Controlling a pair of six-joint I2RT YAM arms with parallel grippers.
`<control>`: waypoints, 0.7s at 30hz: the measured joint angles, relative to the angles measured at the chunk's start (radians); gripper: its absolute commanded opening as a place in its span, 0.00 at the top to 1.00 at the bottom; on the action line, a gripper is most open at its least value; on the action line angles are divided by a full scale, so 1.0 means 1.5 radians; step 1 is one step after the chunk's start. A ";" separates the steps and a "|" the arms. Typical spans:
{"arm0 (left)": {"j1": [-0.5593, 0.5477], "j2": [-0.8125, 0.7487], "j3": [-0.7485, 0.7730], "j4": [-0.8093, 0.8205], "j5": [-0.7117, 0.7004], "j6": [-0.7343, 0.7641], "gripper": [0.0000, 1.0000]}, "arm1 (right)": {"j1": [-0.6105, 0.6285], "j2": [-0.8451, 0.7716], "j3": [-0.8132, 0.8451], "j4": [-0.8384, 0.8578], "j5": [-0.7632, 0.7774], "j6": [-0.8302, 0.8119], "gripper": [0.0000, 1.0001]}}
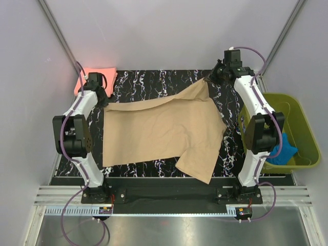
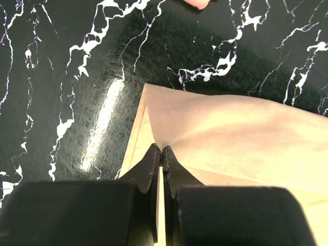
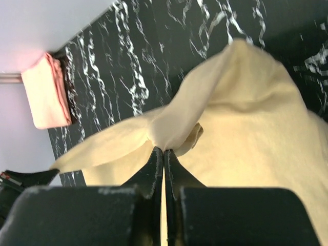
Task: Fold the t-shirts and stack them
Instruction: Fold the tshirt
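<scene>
- The left gripper (image 2: 162,151) has its jaws pressed together on a corner of the tan-beige t-shirt (image 1: 159,128), with the cloth pinched thin between the tips.
- In the top view that corner is the shirt's upper left one, held low over the black marbled table (image 1: 148,82).
- The left arm rises from its base at lower left, folds at the elbow and reaches to the upper left of the frame.
- The right gripper (image 3: 164,151) is also clamped on this shirt. It nips a bunched fold that is lifted off the table, and the cloth drapes away on both sides.
- The right arm stretches from its base at lower right to the upper right, its wrist turned toward the shirt's peaked corner.
- The shirt lies spread across the middle of the table, with one flap reaching toward the lower centre.
- The salmon-pink t-shirt (image 1: 102,70) lies folded at the upper left corner, partly behind the left wrist.
- An olive-green basket (image 1: 302,120) stands at the right edge and holds a blue item (image 1: 284,148).
</scene>
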 measured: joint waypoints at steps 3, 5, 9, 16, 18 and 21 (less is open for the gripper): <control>0.006 -0.003 -0.014 0.002 0.002 0.000 1.00 | 0.000 -0.038 -0.053 -0.014 -0.001 0.006 1.00; 0.010 -0.008 -0.031 -0.002 0.003 0.000 1.00 | 0.000 -0.073 -0.091 -0.023 -0.001 0.007 1.00; 0.013 -0.016 -0.057 -0.011 0.003 0.000 1.00 | 0.000 -0.149 -0.163 -0.036 -0.001 0.008 1.00; 0.014 -0.016 -0.068 -0.037 0.003 0.000 1.00 | 0.000 -0.236 -0.260 -0.045 -0.002 0.008 1.00; 0.014 -0.013 -0.068 -0.041 0.003 -0.001 1.00 | 0.000 -0.249 -0.292 -0.045 -0.005 0.009 1.00; 0.014 -0.008 -0.068 -0.043 0.002 -0.001 1.00 | 0.000 -0.252 -0.328 -0.043 -0.014 0.012 1.00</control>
